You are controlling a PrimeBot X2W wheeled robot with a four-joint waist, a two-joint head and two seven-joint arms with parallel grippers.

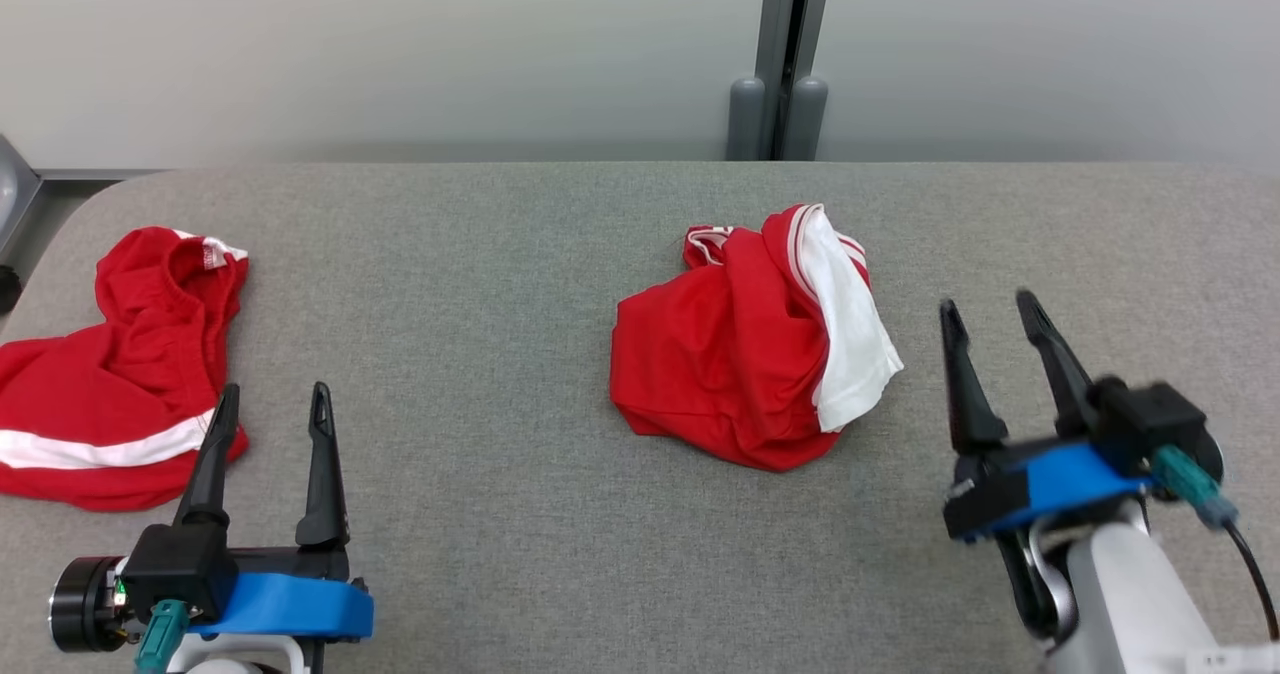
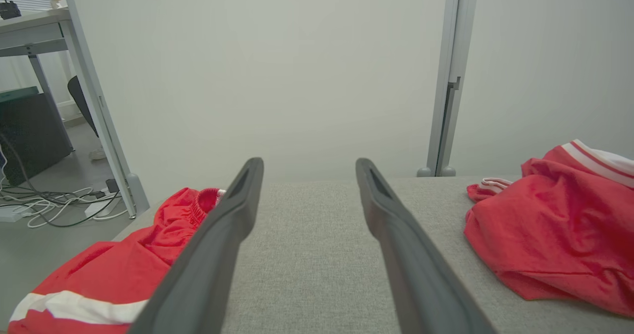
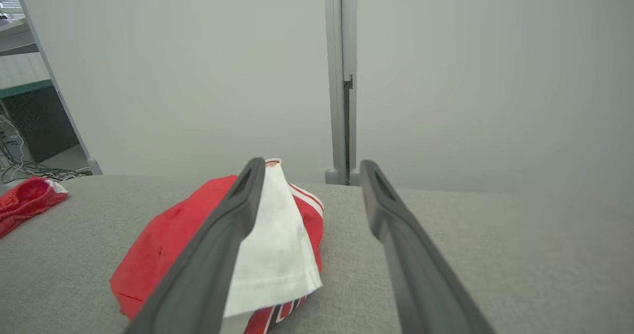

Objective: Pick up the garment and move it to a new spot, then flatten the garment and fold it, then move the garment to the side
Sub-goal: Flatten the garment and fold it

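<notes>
Head view: crumpled red-white garment; left gripper, right gripper both splayed empty.

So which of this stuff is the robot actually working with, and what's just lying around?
For the job: crumpled red-and-white garment mid-table, likely; left gripper; right gripper, both open.
Lying about: red garment with white stripe at the table's left edge; grey table; wall post.
</notes>
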